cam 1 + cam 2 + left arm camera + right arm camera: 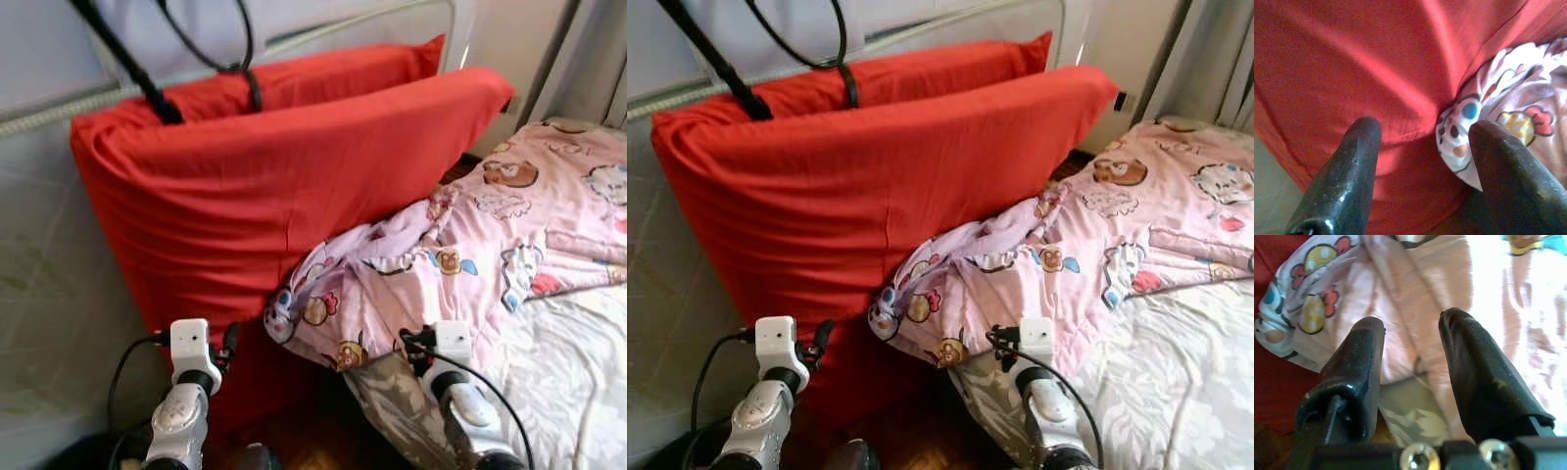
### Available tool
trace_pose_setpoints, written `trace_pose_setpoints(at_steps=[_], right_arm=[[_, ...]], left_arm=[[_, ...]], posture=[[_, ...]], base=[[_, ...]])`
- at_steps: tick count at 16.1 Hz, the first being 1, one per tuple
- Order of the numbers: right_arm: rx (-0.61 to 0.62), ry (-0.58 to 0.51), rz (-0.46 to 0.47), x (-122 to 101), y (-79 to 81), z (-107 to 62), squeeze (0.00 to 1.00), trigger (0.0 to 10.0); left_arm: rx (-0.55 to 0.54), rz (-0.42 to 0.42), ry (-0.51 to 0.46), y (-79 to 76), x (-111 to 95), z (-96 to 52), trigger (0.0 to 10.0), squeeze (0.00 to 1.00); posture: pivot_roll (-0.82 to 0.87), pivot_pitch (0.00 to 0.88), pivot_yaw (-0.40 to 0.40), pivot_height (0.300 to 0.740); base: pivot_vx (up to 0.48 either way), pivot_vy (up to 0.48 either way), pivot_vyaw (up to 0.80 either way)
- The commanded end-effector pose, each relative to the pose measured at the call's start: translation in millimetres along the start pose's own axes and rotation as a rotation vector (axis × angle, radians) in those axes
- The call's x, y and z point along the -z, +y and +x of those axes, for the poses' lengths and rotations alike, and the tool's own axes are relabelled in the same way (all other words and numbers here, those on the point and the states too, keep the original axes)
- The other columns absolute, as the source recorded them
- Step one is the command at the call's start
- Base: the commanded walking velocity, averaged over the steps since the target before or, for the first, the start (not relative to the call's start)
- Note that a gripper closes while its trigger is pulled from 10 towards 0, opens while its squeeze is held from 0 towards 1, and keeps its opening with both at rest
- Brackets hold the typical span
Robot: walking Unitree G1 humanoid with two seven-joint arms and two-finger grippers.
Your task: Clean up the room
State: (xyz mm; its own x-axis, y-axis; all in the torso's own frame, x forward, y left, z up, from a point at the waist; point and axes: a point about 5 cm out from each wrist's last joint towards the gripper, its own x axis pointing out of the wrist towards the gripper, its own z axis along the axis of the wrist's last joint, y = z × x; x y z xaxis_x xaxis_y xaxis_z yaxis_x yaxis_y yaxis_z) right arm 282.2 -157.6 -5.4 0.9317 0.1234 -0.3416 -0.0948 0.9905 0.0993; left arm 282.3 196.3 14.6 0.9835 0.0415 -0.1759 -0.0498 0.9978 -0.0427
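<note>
- Leaning upright against a pale wall, two red pillows (284, 186) stand one behind the other beside the bed, their lower edge down near the dark wood floor (313, 441).
- A pink cartoon-print blanket (470, 264) lies rumpled over the bed, and its bunched corner hangs off the edge and presses against the front pillow's lower right side.
- Under the blanket, a pale grey patterned sheet (578, 362) covers the mattress, with a fold of it hanging down below the blanket's hem.
- The left gripper (1422, 142) has its two black fingers spread wide apart, holding nothing.
- Between its fingertips, the wrist view shows the red pillow fabric and the seam where the blanket's bunched corner meets it; whether the tips touch the cloth cannot be told.
- The left arm (186, 392) rises from the bottom of the head view, in front of the lower part of the front pillow.
- The right gripper (1410, 333) also has its fingers parted, somewhat less widely, and nothing is clamped between them.
- It points at the pink blanket close by, with the hanging hem and the grey sheet just under the fingers; contact is not clear.
- The right arm (456, 377) comes up in front of the bed's edge, below the hanging blanket.
- Black cables (196, 49) loop over the top of the pillows near a silver rail (59, 108) on the wall.
</note>
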Motion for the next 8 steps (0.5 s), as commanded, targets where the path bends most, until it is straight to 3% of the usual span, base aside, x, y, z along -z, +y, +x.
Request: trace_pose_setpoints(at_steps=[1,6,8], right_arm=[[-0.007,0.012,0.012,-0.2,5.2,2.2,0.00,10.0],[0.045,0.065,0.051,3.5,-0.3,2.6,0.00,10.0],[0.085,0.094,0.128,5.3,-3.8,3.1,0.00,10.0]], left_arm=[[-0.024,-0.004,0.008,7.6,-0.4,-0.2,10.0,0.00],[-0.025,-0.005,0.005,8.0,-0.9,0.1,10.0,0.00],[-0.023,-0.003,-0.003,7.9,-2.2,0.5,10.0,0.00]], posture=[[-0.08,0.010,0.052,0.630],[-0.07,0.020,0.053,0.630],[-0.07,0.032,0.054,0.630]], base=[[0.274,0.000,0.00],[0.267,0.000,0.00],[0.000,0.000,0.00]])
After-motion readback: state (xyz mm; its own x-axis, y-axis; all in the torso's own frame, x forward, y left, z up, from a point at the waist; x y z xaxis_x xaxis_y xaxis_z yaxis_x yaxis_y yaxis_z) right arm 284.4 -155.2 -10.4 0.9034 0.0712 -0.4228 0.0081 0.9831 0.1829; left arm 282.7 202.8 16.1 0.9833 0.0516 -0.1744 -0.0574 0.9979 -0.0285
